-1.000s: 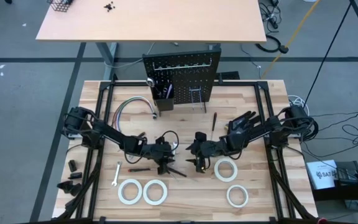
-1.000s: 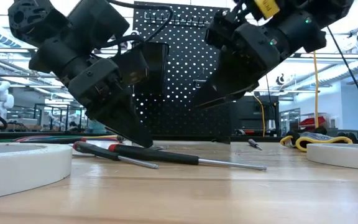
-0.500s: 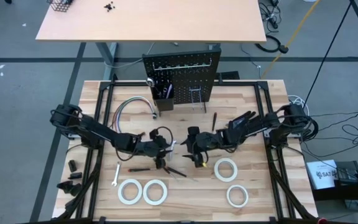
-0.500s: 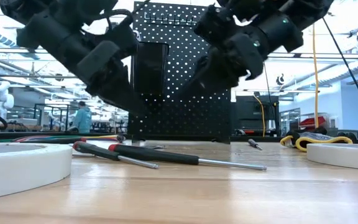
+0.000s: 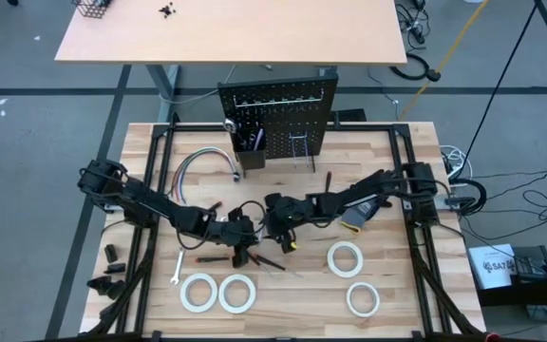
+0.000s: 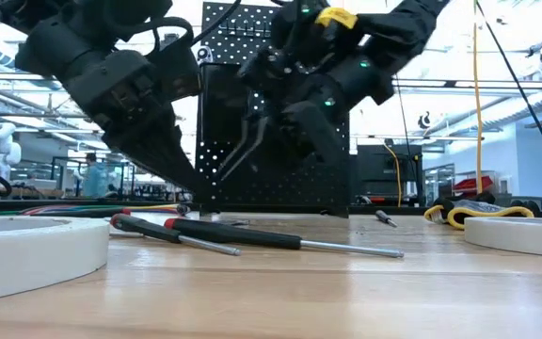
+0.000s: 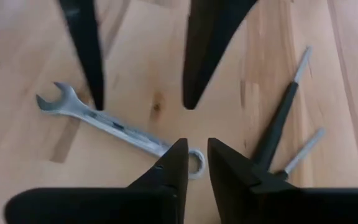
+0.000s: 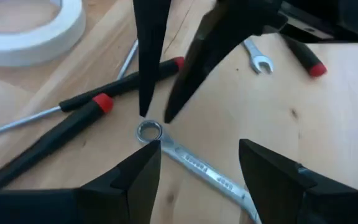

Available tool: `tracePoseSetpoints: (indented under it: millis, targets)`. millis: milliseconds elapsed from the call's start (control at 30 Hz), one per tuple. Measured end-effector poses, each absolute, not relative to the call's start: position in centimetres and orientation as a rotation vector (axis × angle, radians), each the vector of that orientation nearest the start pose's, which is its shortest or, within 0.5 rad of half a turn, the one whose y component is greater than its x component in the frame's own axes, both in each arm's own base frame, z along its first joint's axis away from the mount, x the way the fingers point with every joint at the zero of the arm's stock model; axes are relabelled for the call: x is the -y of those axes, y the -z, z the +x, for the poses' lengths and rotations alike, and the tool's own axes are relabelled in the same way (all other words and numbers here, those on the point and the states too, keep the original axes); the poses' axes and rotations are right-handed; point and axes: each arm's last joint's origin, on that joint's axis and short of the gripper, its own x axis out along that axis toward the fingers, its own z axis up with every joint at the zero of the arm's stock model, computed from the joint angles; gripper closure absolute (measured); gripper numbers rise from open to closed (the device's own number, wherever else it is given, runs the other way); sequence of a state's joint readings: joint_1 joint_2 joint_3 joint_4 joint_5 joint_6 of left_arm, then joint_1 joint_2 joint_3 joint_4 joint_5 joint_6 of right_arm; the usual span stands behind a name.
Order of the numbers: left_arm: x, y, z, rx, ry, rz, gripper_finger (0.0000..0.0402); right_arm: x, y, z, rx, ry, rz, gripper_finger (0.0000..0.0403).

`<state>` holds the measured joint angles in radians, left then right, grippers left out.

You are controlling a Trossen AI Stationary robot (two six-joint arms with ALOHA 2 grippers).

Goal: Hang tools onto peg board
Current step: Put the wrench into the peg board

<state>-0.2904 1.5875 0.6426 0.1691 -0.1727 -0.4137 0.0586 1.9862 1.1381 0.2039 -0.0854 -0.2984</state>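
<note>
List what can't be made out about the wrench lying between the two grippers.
1. Left wrist view: the wrench's ring end sits partly behind the left gripper's own fingers.
2. Right wrist view: its open end is hidden behind one finger of the right gripper.
3. Both wrist views: the markings on its shank are too small to read.
4. High view: both grippers cover it.

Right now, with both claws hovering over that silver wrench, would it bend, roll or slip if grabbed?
Probably stiff: the wrench looks like one solid metal bar. It lies flat on the wooden table, so it should slide rather than roll, and its thin profile may make gripping tricky. The left gripper, nearly closed, and right gripper, partly open, sit above it.
</note>
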Motion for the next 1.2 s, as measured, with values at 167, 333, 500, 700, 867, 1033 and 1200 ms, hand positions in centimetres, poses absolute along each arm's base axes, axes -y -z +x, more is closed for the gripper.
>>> tracePoseSetpoints:
  millis: [167,333,500,700,867,1033,1200]
  targets:
    - [7.9,-13.5,27.2,-0.793,-0.055,-0.262,0.0375,-2.6,-14.3,43.0,-0.728,-0.283,-0.357,0.0193]
    - [8.2,-13.2,26.3,-0.873,-0.089,-0.269,0.0397,-1.9,-14.3,44.0,-0.870,-0.417,-0.374,0.0193]
    - [8.4,-13.6,25.5,-0.890,-0.139,-0.224,0.0399,-1.6,-14.1,44.3,-0.876,-0.475,-0.480,0.0193]
    - [8.7,-13.6,25.2,-0.891,-0.170,-0.204,0.0399,-1.0,-14.1,44.4,-0.872,-0.452,-0.521,0.0197]
    - [8.4,-14.0,24.6,-0.913,-0.208,-0.164,0.0400,-0.3,-13.8,44.6,-0.862,-0.435,-0.505,0.0209]
    - [7.8,-15.6,23.7,-0.886,-0.256,-0.112,0.0400,0.1,-12.4,44.7,-0.903,-0.449,-0.433,0.0221]
    - [7.3,-16.8,22.7,-0.882,-0.291,-0.061,0.0400,0.0,-11.2,44.5,-0.968,-0.411,-0.291,0.0256]
